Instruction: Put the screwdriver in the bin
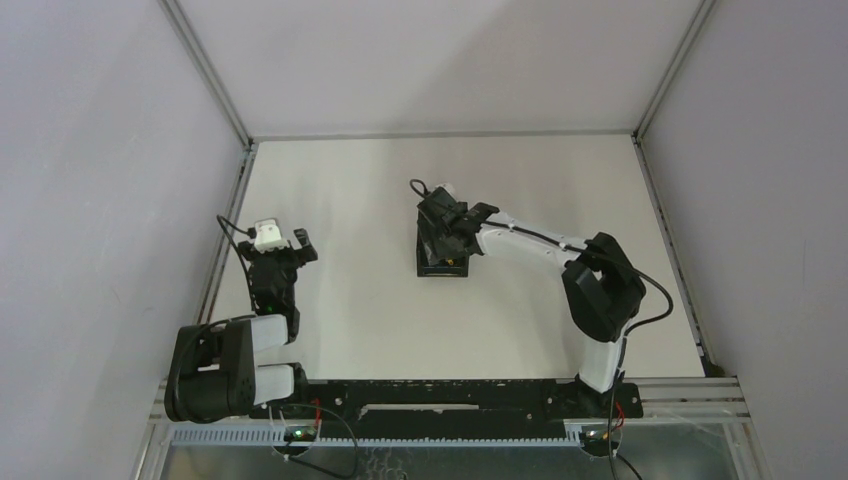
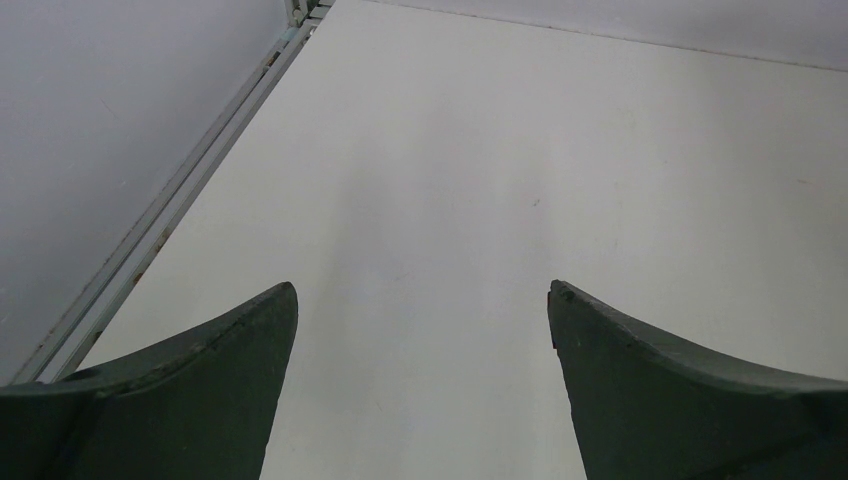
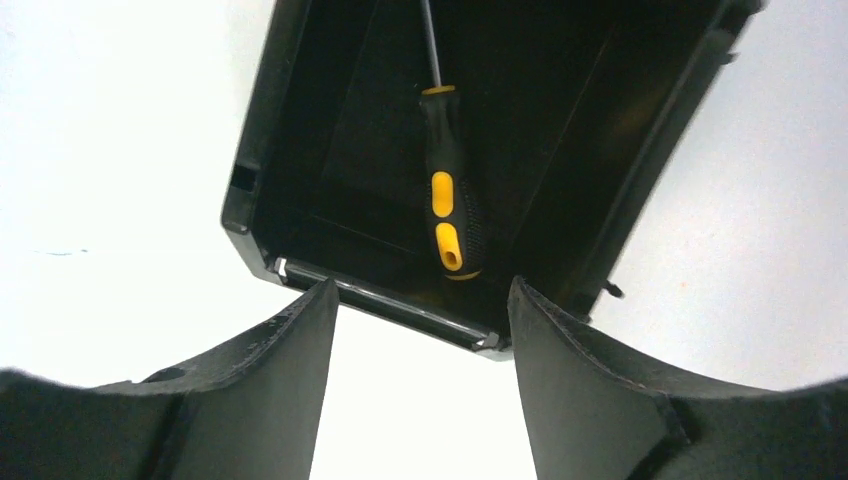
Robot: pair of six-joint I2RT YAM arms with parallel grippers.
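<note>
The screwdriver (image 3: 450, 190), black handle with yellow inserts and a thin metal shaft, lies inside the black bin (image 3: 300, 120). In the top view the bin (image 1: 430, 262) sits mid-table with a yellow speck of the screwdriver (image 1: 450, 263) showing; my right gripper (image 1: 462, 222) hovers over it and hides most of it. In the right wrist view my right gripper (image 3: 420, 295) is open and empty, its fingertips just above the bin's near low edge. My left gripper (image 1: 283, 245) is open and empty over bare table at the left, also seen in the left wrist view (image 2: 422, 300).
A metal frame rail (image 1: 232, 210) runs along the table's left edge, close to the left gripper, and another rail (image 1: 668, 240) along the right edge. Grey walls enclose the table on three sides.
</note>
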